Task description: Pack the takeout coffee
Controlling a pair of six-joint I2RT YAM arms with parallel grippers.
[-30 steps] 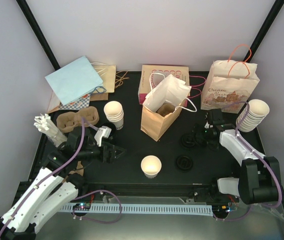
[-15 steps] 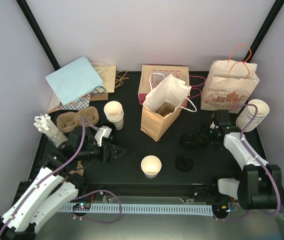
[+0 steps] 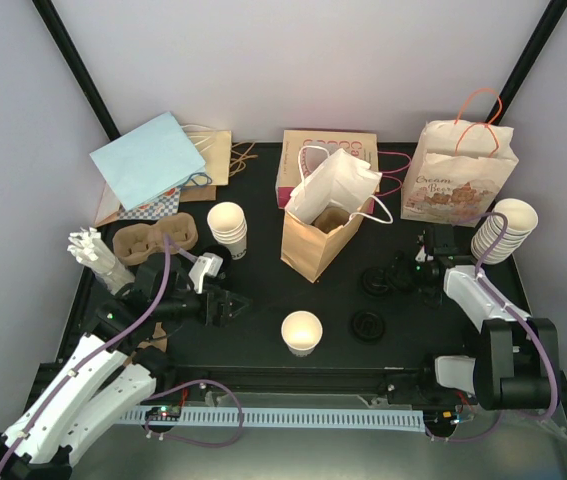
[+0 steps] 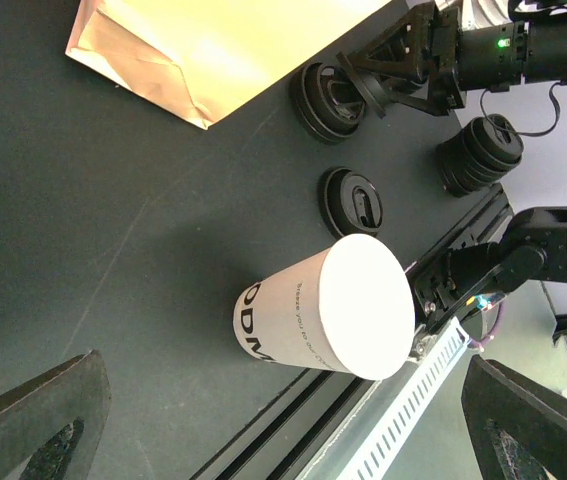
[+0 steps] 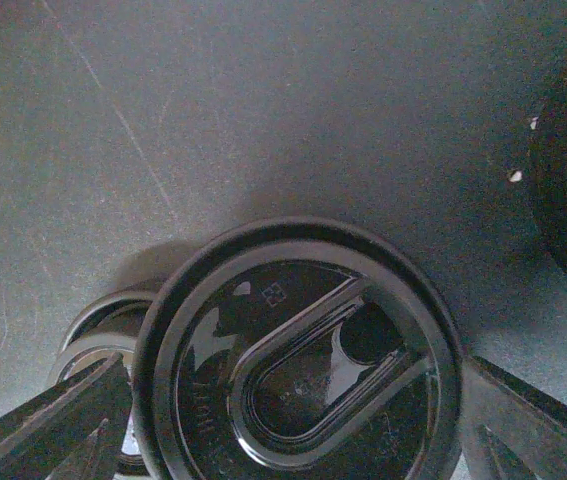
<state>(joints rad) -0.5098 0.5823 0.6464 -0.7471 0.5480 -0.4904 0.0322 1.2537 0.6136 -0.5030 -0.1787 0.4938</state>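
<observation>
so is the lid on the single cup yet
Off. The paper cup stands upright, rim bare; a black lid lies flat beside it, not touching.

The cup is cream-white with black lettering. The lid is glossy black, the bench matte black.
</observation>
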